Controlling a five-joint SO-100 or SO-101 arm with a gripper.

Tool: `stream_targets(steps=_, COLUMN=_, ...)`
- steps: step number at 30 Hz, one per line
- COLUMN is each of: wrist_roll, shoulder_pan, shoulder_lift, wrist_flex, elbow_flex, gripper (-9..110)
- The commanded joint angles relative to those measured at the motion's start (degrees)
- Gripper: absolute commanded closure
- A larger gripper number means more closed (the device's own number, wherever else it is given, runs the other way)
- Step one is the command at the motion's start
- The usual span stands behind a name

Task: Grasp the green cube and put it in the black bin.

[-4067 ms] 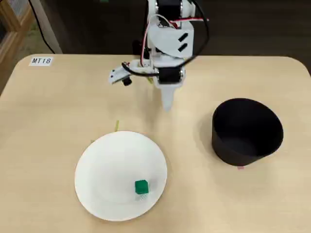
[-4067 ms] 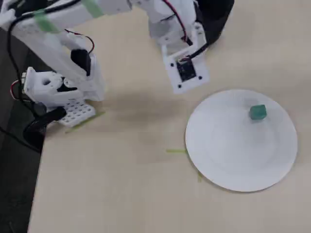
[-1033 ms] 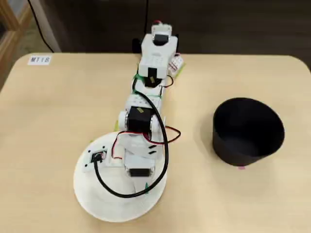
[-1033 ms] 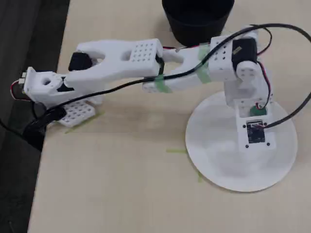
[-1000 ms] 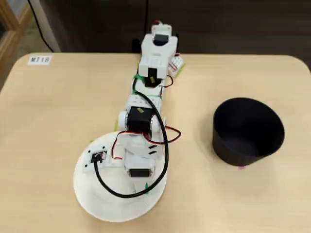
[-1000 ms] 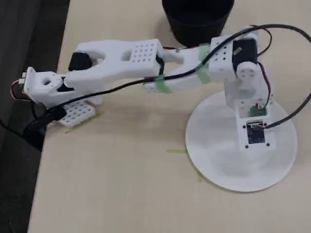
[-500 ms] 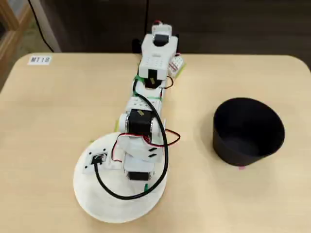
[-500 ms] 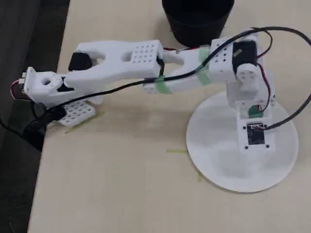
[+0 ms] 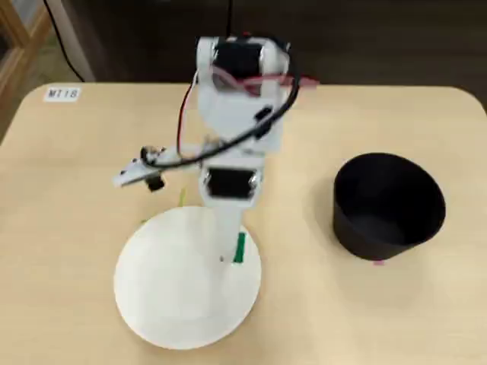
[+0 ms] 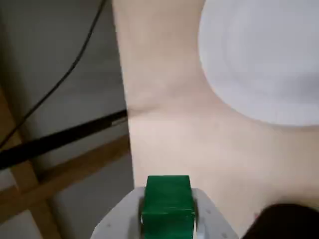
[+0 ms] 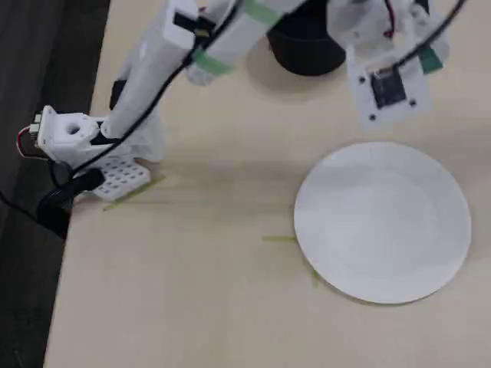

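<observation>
Sitting under everything is a light tan wooden desk (image 9: pixel 68 228) with round corners. A small white label (image 9: pixel 62 94) is stuck near its 10 o'clock corner in a fixed view. Past the desk edge the floor looks dark, and a black cable (image 10: pixel 65 74) runs across it in the wrist view. A wooden frame (image 10: pixel 55 174) shows there too.

A big white plate (image 9: pixel 175 296) lies flat on the desk. In a fixed view it sits low in the middle. Thin green tape strips (image 11: pixel 280 238) are stuck on the desk just beside the plate rim. The black bin (image 9: pixel 389 205) stands upright at about 3 o'clock from the plate, well apart from it. A tiny pink mark (image 9: pixel 378 262) peeks out at the bin's foot.

The white robot arm (image 9: pixel 232 114) reaches out over the plate, with red and black wires looping on it.

The green cube (image 10: pixel 168 204) is in the claw (image 10: pixel 168 219). In the wrist view it sits at 6 o'clock, snug between the two white fingers (image 10: pixel 209 219), which press on its sides. So the claw is closed narrow around the cube. The cube is up off the desk. From the cube, the plate is at about 1 o'clock, and a dark round edge shows at about 4 o'clock. In a fixed view the cube is a small green bit (image 9: pixel 240 247) at the arm's tip, over the plate's 2 o'clock rim.
</observation>
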Motion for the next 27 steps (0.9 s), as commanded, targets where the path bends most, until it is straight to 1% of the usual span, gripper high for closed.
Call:
stream_targets(steps=1, wrist_roll=1.0, shoulder_pan=-7.5, shoulder_lift=14.8, wrist_flex=0.1, elbow_flex=12.5, gripper=102)
stream_targets(steps=8, wrist_roll=9.1, shoulder_pan=-24.3, shoulder_lift=28.1, wrist_flex=-0.3, elbow_flex=38.3, gripper=102)
stream_targets(steps=11, wrist_roll=10.9, shoulder_pan=-29.8, shoulder_lift=27.9, wrist_flex=-2.0, elbow_flex=45.0, gripper=102)
stream_targets(steps=13, wrist_roll=11.4, shoulder_pan=-32.3, shoulder_lift=27.4, wrist_flex=-6.4, elbow_flex=50.2, gripper=102)
stream_targets(steps=18, wrist_roll=12.2, shoulder_pan=-33.9, shoulder_lift=28.0, wrist_flex=-23.6, elbow_flex=65.7, gripper=102)
stream_targets(steps=22, wrist_roll=10.0, shoulder_pan=-33.1, shoulder_lift=27.9, wrist_flex=-36.0, elbow_flex=73.1, gripper=102)
stream_targets(steps=27, wrist_roll=6.9, shoulder_pan=-32.0, shoulder_lift=27.0, wrist_flex=-41.3, elbow_flex=74.4, gripper=102)
